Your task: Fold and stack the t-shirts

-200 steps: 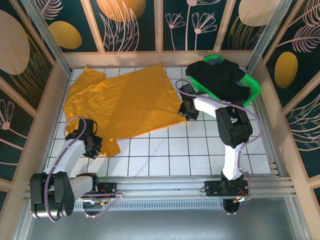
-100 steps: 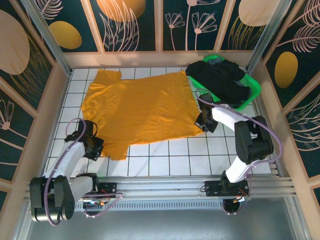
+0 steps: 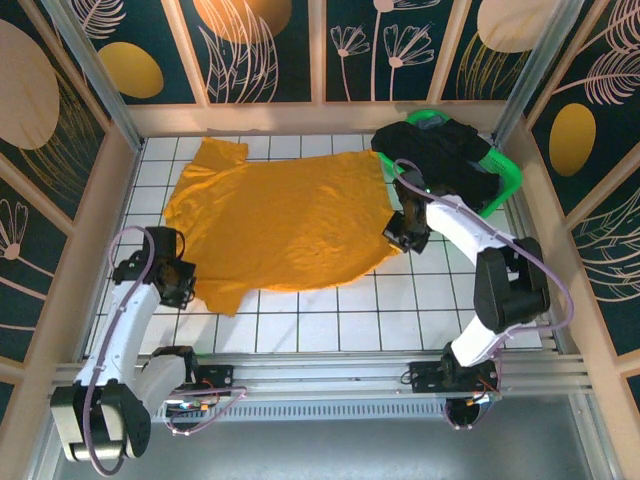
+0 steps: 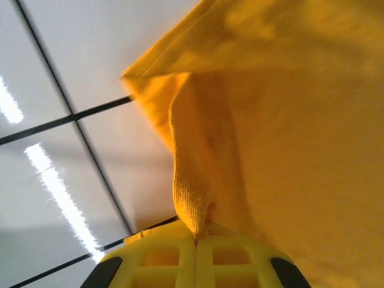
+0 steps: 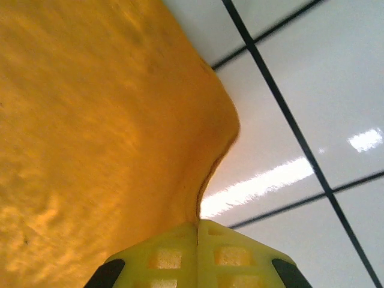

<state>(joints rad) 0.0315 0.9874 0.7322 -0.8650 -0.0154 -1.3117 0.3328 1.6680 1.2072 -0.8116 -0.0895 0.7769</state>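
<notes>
The mustard t-shirt point(image 3: 280, 220) lies spread across the white tiles, stretched between both arms. My left gripper point(image 3: 178, 283) is shut on its near-left edge; the left wrist view has a ribbed fold of the mustard t-shirt point(image 4: 192, 198) pinched between the yellow fingers point(image 4: 162, 264). At the shirt's right edge my right gripper point(image 3: 398, 232) is shut on the cloth, and the right wrist view has the mustard t-shirt's hem point(image 5: 180, 198) running into the closed yellow fingers point(image 5: 234, 255). The black t-shirt point(image 3: 440, 160) is heaped in the green basket point(image 3: 505, 180).
The basket stands in the back right corner, just behind the right arm. Wooden walls point(image 3: 80, 260) enclose the tiled floor point(image 3: 380, 310) on the left, back and right. Bare tiles run along the front, ahead of the metal rail point(image 3: 320, 365).
The right gripper has carried the mustard t-shirt to the right and spread it flatter. The right arm swung out toward the basket; the left gripper shifted slightly back and left.
</notes>
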